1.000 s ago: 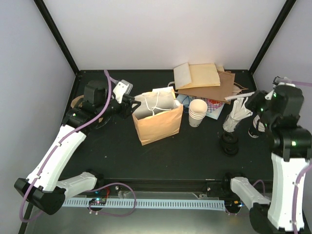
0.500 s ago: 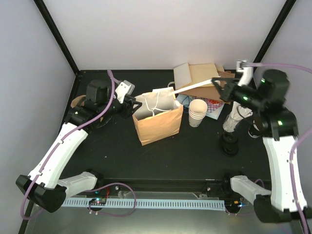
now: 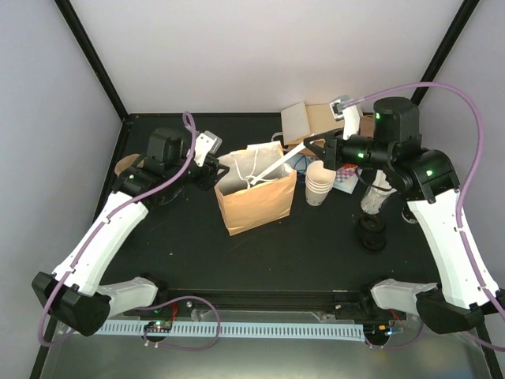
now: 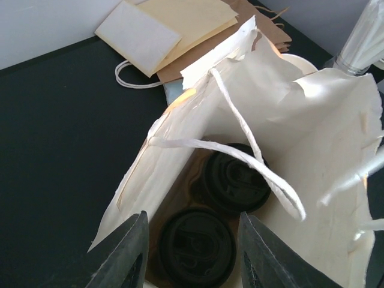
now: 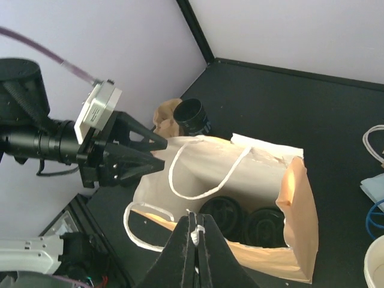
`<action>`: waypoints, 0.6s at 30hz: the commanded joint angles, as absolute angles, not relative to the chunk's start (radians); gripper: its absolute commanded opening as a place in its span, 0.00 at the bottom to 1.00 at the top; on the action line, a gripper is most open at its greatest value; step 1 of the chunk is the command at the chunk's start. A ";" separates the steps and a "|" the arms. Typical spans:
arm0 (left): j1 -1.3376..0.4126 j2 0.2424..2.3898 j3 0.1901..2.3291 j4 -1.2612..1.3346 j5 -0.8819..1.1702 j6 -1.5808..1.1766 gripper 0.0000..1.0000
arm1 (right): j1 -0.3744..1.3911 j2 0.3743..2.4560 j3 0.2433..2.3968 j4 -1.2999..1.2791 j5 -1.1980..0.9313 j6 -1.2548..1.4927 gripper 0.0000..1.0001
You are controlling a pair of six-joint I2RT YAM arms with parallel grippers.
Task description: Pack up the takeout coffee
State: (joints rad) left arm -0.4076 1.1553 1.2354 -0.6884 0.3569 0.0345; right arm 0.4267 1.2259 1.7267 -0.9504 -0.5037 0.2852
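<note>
The brown paper bag point(image 3: 260, 207) stands open mid-table. Inside it are two takeout coffee cups with black lids point(image 4: 195, 246) point(image 4: 235, 177), also seen in the right wrist view point(image 5: 223, 214) point(image 5: 264, 225). My left gripper point(image 3: 211, 169) sits at the bag's left rim, jaws open above the nearer lid point(image 4: 192, 255), gripping nothing. My right gripper point(image 3: 310, 149) hovers right of the bag, shut point(image 5: 194, 231) on a thin white paper-wrapped straw point(image 3: 278, 167) that slants down toward the bag's mouth.
A stack of lidless cream cups point(image 3: 319, 183) stands right of the bag. Flat paper bags point(image 3: 327, 125) lie at the back. A bundle of wrapped straws point(image 3: 379, 193) and a stack of black lids point(image 3: 371, 234) sit at the right. A brown pulp tray point(image 3: 124, 166) is far left.
The right arm swung from the far right toward the bag, carrying the white straw; the straw's tip now reaches over the bag's mouth. The left arm barely moved.
</note>
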 commanded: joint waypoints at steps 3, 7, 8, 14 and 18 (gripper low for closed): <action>-0.403 1.198 1.273 -0.677 0.345 0.058 0.44 | 0.479 1.255 1.761 -0.996 -0.470 0.230 0.01; -0.403 1.228 1.289 -0.666 0.361 0.058 0.44 | 0.482 1.240 1.766 -0.972 -0.496 0.223 0.01; -0.403 1.235 1.292 -0.662 0.364 0.056 0.45 | 0.482 1.240 1.767 -0.967 -0.511 0.221 0.01; -0.403 1.275 1.323 -0.636 0.391 0.043 0.46 | 0.516 1.273 1.775 -0.974 -0.537 0.200 0.01; -0.403 1.324 1.345 -0.626 0.397 0.038 0.49 | 0.530 1.287 1.773 -0.970 -0.516 0.197 0.01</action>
